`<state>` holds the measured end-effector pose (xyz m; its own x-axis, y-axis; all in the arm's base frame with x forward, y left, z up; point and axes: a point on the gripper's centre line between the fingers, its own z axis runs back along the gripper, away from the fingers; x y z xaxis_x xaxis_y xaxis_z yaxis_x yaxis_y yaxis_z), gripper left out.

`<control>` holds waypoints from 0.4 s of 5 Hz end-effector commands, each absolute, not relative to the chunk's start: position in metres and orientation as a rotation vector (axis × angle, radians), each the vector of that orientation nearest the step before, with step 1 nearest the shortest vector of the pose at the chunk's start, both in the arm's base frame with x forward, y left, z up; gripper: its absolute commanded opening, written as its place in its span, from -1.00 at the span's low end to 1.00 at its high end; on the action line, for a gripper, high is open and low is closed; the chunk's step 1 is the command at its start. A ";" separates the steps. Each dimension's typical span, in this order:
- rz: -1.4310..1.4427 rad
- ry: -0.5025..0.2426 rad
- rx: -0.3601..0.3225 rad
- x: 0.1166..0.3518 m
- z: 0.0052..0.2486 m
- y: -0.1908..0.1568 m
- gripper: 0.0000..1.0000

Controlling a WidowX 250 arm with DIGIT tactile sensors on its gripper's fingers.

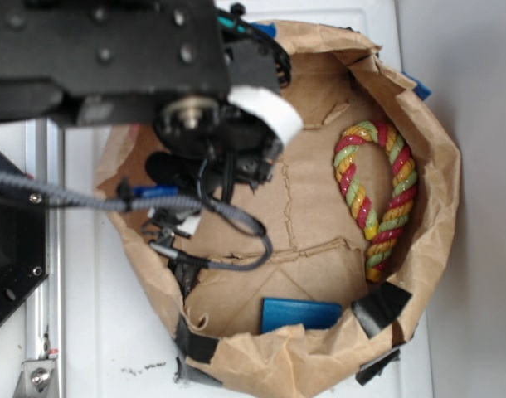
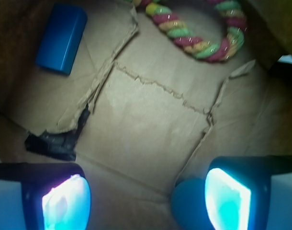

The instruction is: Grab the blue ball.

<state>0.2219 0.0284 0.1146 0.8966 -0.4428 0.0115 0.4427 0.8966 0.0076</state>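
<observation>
Wrist view: blue ball (image 2: pixel 189 205) is partly hidden behind the released end effector's (image 2: pixel 146 201) right finger.

Thing: the blue ball (image 2: pixel 186 203)
Look: teal-blue, rounded, matte surface; edges soft and slightly blurred
Visible part: only its left and upper curve shows in the wrist view; the rest is cut off by the bottom edge and covered on its right side
Place: lower right of centre in the wrist view, at the bottom edge of the frame
Rests on: brown paper floor, just below a torn crease line
Exterior view: cannot be seen; hidden in the upper-left half of the frame
</observation>
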 end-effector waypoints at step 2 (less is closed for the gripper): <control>-0.392 0.007 0.097 0.237 0.097 0.014 1.00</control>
